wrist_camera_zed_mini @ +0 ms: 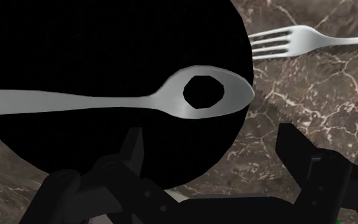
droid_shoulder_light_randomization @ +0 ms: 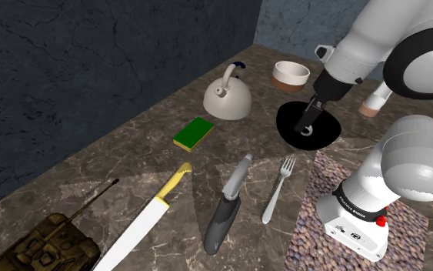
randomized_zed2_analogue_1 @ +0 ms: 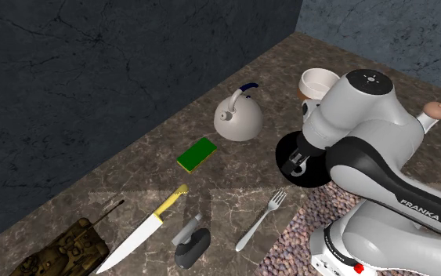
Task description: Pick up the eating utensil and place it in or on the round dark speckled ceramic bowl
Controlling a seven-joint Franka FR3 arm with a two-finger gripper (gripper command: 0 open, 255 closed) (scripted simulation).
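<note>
The arm [droid_shoulder_light_randomization: 407,46] arches up from its stand [droid_shoulder_light_randomization: 357,223] and folds over, wrist pointing down, so the gripper [droid_shoulder_light_randomization: 308,122] hangs just above the black bowl [droid_shoulder_light_randomization: 326,132]. The bowl sits toward the marble countertop's [droid_shoulder_light_randomization: 130,177] far corner, between the cup [droid_shoulder_light_randomization: 291,75] and the stand. The fingers [wrist_camera_zed_mini: 130,149] stand apart, touching nothing. A slotted spoon [wrist_camera_zed_mini: 107,100] lies flat across the bowl beneath them. A fork [droid_shoulder_light_randomization: 278,189] lies on the marble near its rim.
</note>
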